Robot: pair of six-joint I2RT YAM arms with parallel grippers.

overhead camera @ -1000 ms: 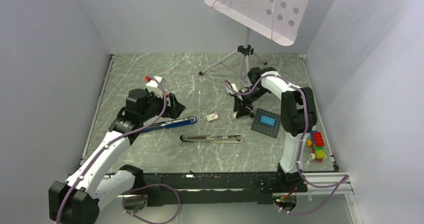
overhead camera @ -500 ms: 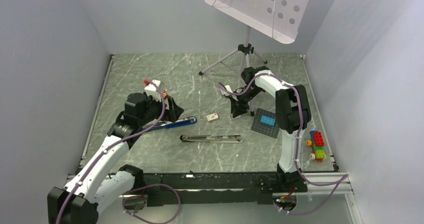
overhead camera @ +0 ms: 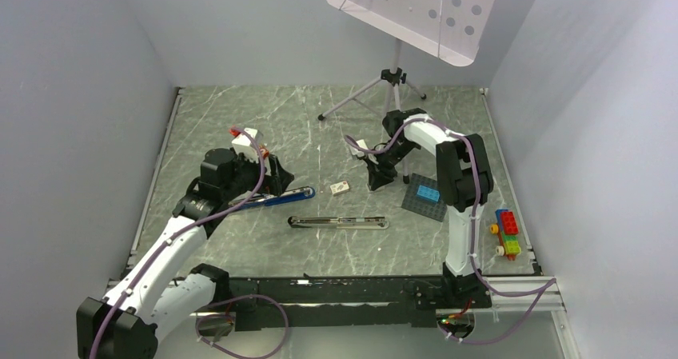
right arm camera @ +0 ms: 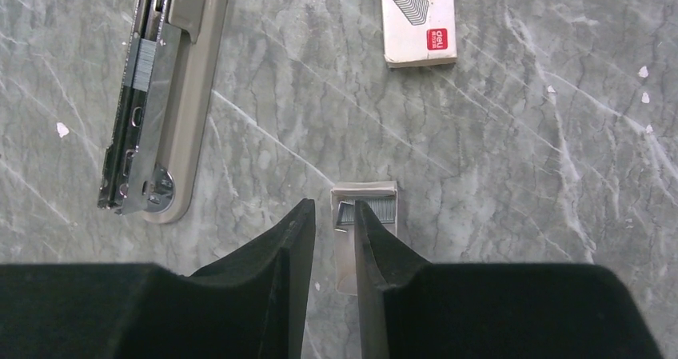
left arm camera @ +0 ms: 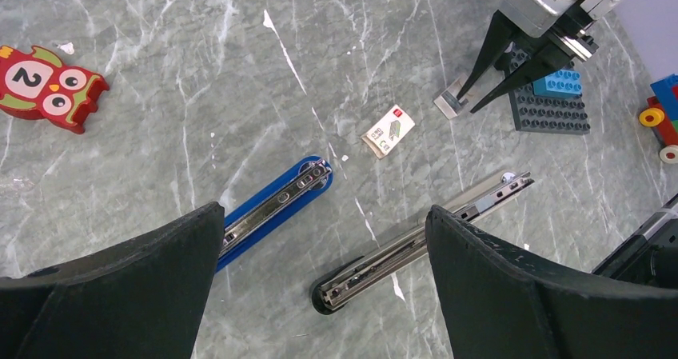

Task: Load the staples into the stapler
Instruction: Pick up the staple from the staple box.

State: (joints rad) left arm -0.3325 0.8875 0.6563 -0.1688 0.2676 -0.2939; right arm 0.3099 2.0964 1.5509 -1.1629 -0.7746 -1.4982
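The staples [right arm camera: 380, 212] are a small silver-grey block lying in a little cream tray [right arm camera: 365, 189] on the table. My right gripper [right arm camera: 334, 205] hangs just above the tray, jaws a narrow gap apart with nothing between them; its right finger overlaps the block's left end. From the left wrist it shows above the tray [left arm camera: 475, 103]. The silver stapler [overhead camera: 339, 222] lies opened flat, its channel up [right arm camera: 152, 95]. A blue stapler [overhead camera: 272, 199] lies left of it. My left gripper [overhead camera: 276, 181] is wide open and empty above the two staplers [left arm camera: 324, 211].
A staple box [overhead camera: 340, 188] lies between the staplers and the tray. A grey baseplate with a blue brick [overhead camera: 425, 196] sits right of the right gripper, coloured toy bricks [overhead camera: 506, 233] further right. A tripod stand [overhead camera: 392, 79] is at the back. An owl toy [left arm camera: 48, 83] lies far left.
My right gripper has lowered a little, over the staple tray. My left arm shifted slightly at first, then held still.
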